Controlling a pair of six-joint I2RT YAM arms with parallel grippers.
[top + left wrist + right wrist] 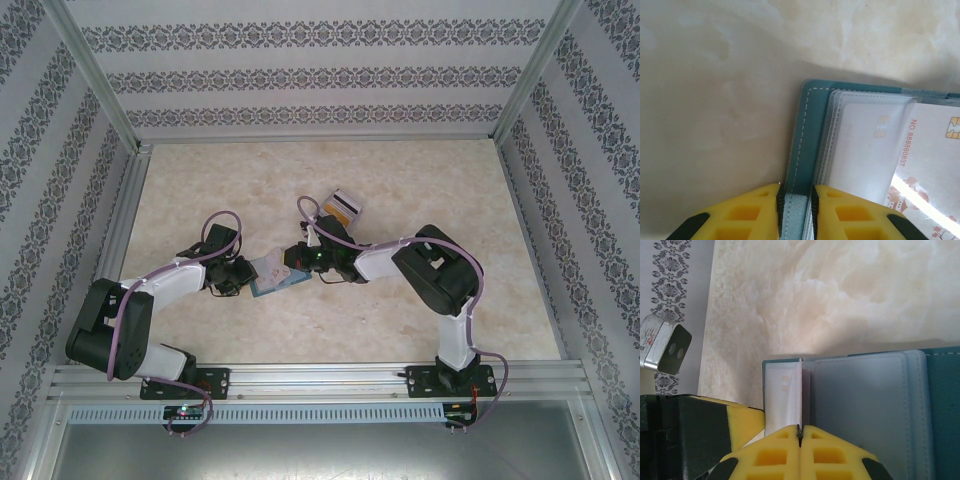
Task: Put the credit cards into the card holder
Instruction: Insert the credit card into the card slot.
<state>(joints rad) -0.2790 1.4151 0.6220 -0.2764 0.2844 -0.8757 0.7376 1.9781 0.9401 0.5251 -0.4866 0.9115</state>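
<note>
Marbled cream table (420,190) carries the teal card holder (270,275), lying open at the centre of the top view, its clear pocket pages (865,150) holding white chip cards (935,165). The left gripper (795,202) is clamped on the holder's teal cover edge. The right gripper (800,432) pinches a white card (782,400) beside the pockets, and a clear box (345,206) of cards sits just above.

Pretty plain setup tbh: beige marble-look tabletop (430,180), striped damask wallpaper (300,80) on the walls all round, aluminium rails (330,378) along the near edge. Small clear box (345,207) sits roughly mid-table.
</note>
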